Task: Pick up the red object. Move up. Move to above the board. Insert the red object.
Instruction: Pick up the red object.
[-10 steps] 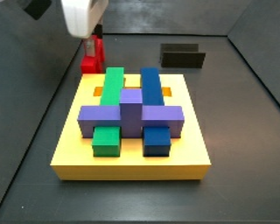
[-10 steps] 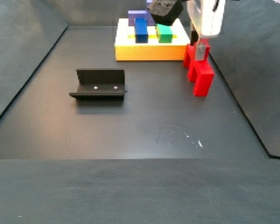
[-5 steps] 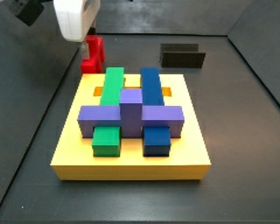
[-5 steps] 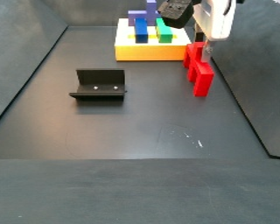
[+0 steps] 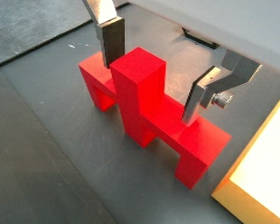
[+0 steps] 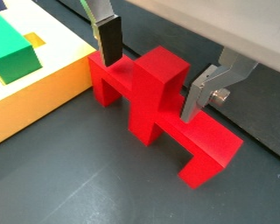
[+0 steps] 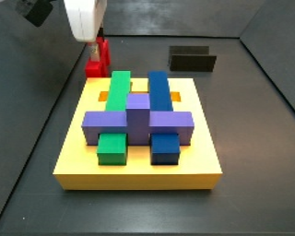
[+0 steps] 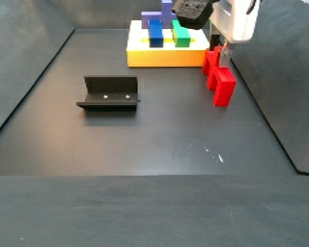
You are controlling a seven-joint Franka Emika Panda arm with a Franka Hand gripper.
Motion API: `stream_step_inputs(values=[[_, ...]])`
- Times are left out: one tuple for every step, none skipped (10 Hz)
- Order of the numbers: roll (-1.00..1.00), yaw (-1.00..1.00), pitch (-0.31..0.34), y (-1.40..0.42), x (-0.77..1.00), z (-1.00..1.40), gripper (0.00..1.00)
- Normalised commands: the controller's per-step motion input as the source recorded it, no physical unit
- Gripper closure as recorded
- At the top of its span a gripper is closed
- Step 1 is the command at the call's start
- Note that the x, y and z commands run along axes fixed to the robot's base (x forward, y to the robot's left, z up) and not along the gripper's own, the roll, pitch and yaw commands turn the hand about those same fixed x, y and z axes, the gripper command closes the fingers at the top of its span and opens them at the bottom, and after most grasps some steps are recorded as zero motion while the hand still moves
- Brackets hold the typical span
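The red object is lying on the dark floor just beside the board, and the gripper is sitting directly over it. In both wrist views the two silver fingers are straddling the block's raised centre ridge: one finger is standing at one side of the ridge with its dark pad at or very near the red surface, while the opposite finger is standing off the ridge with a visible gap. The jaws are therefore spread apart and are not clamping the piece; whether the nearer pad is actually touching the red is hard to tell.

In a side view the gripper is occupying the upper left of the frame, its white body covering little of the red object, which is showing below it behind the board's far left corner. In a side view from the opposite end, the gripper is hanging at the upper right, with the red object showing beneath it, right of the board.

The board is carrying a green block, a blue block and a purple cross-shaped block. The fixture is standing well apart from the red object, at the left centre of that frame.
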Motion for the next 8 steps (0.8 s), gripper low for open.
stream_step_inputs(values=[[-0.12, -0.06, 0.000, 0.15, 0.00, 0.00, 0.00], [-0.11, -0.07, 0.000, 0.09, 0.00, 0.00, 0.00], [-0.10, -0.19, 0.000, 0.00, 0.00, -0.09, 0.00], [-0.13, -0.27, 0.000, 0.00, 0.00, -0.01, 0.00], [-0.13, -0.25, 0.000, 0.00, 0.00, -0.02, 0.00], [-0.13, -0.08, -0.017, 0.03, 0.00, -0.03, 0.00], [0.00, 0.00, 0.000, 0.00, 0.00, 0.00, 0.00], [0.00, 0.00, 0.000, 0.00, 0.00, 0.00, 1.00]])
